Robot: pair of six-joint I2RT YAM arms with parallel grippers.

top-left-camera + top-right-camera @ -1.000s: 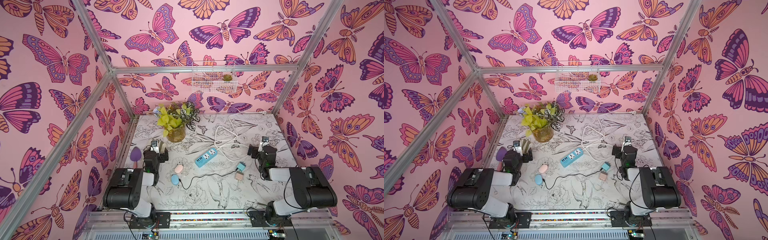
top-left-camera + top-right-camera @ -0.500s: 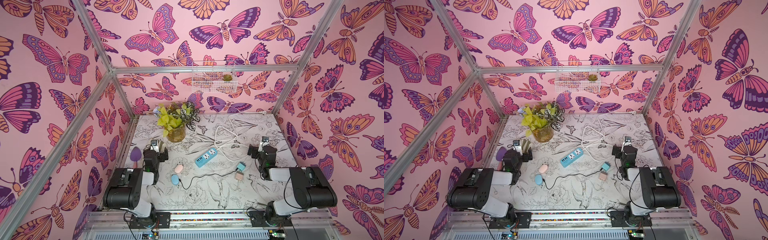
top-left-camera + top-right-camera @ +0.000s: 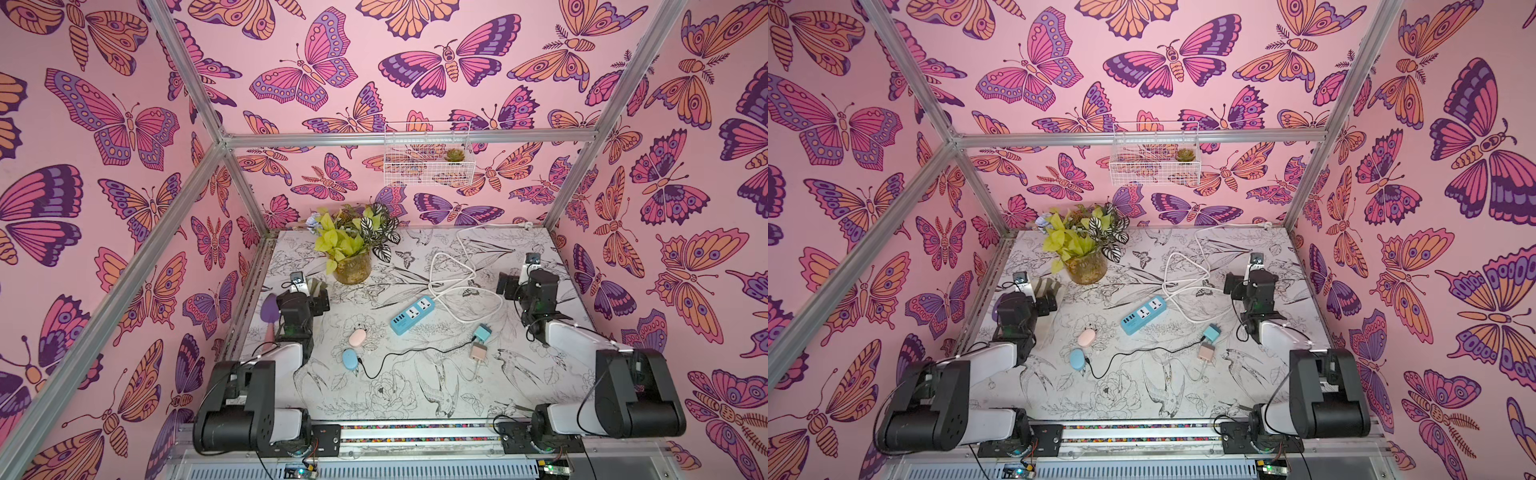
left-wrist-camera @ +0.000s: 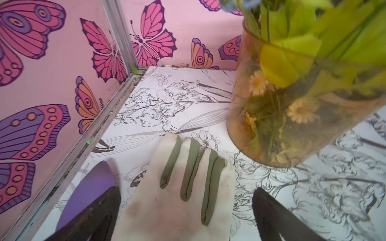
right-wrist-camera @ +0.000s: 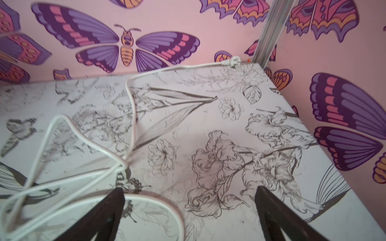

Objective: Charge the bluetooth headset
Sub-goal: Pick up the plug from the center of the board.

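Left of centre on the flower-printed worktop lies the light-blue oval headset case, thin black cable at it, with left fingers and right fingers spread empty, so charging looks unstarted and the teal square charger likely needs seating in the blue power strip.

The vase looks like clear glass, the glove soft cloth, the power strip smooth plastic, the basket thin metal wire.

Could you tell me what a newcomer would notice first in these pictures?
The pink butterfly wallpaper covers the walls. On the flower-printed table, a blue power strip lies mid-table with its white cord looped behind it, and a glass vase of leafy plants stands toward the far left.
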